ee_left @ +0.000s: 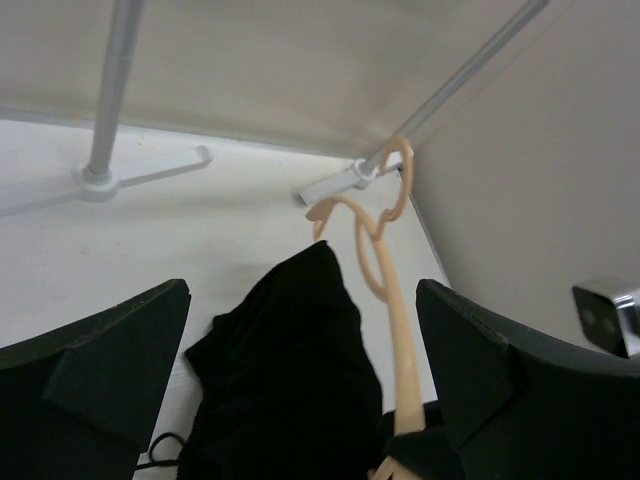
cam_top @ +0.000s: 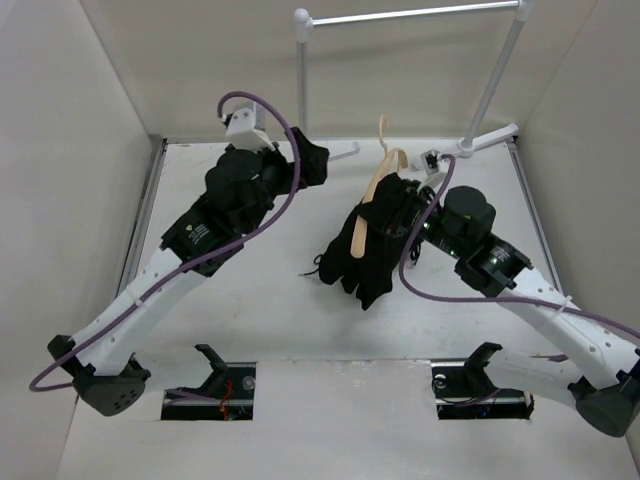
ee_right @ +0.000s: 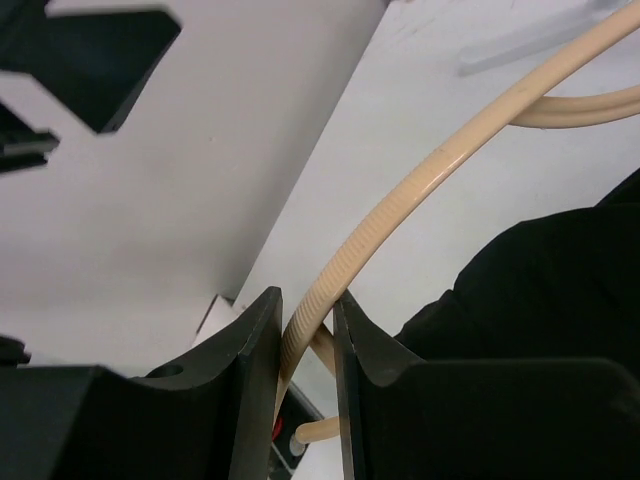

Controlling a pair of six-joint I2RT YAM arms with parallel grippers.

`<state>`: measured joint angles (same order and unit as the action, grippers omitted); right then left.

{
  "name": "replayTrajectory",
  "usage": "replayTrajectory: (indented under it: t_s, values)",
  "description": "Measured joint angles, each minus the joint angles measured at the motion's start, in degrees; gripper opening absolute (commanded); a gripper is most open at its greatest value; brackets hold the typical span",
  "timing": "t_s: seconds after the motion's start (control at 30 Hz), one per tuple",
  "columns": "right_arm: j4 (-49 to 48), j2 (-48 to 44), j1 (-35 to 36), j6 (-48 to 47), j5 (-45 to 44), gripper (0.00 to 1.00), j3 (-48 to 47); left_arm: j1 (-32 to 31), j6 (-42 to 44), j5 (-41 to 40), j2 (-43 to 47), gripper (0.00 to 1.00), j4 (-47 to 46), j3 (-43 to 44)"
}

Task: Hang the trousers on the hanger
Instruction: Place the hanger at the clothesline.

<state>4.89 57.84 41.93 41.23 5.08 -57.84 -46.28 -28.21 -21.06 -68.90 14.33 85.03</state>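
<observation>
The light tan hanger (cam_top: 372,192) stands tilted over the table, hook (cam_top: 383,128) toward the back. The black trousers (cam_top: 375,248) are draped over it and bunch down onto the table. My right gripper (cam_top: 416,205) is shut on one ribbed arm of the hanger (ee_right: 400,190), with the trousers (ee_right: 545,290) beside its right finger. My left gripper (cam_top: 311,160) is open and empty, apart from the cloth ahead of it. In the left wrist view the hanger (ee_left: 393,290) and trousers (ee_left: 290,370) lie ahead between its wide-spread fingers (ee_left: 110,365).
A white metal rail stand (cam_top: 410,14) rises at the back, its feet (ee_left: 100,178) on the table near the hanger's hook. Beige walls close the left, right and back sides. Two slots (cam_top: 210,392) sit at the near edge.
</observation>
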Motion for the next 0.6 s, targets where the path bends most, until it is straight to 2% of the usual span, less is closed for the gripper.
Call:
replayTrajectory:
  t_s: [0.27,0.6]
  values:
    - [0.8,10.0,-9.9,-5.1,4.7,0.05,-18.0,10.4,-3.0,0.0,8.7,1.00,1.1,-9.5]
    - [-1.2,29.9,-23.9,-8.5,12.1,0.04,-41.7,18.7,-9.5,9.2,11.5,1.00,4.2,-29.0]
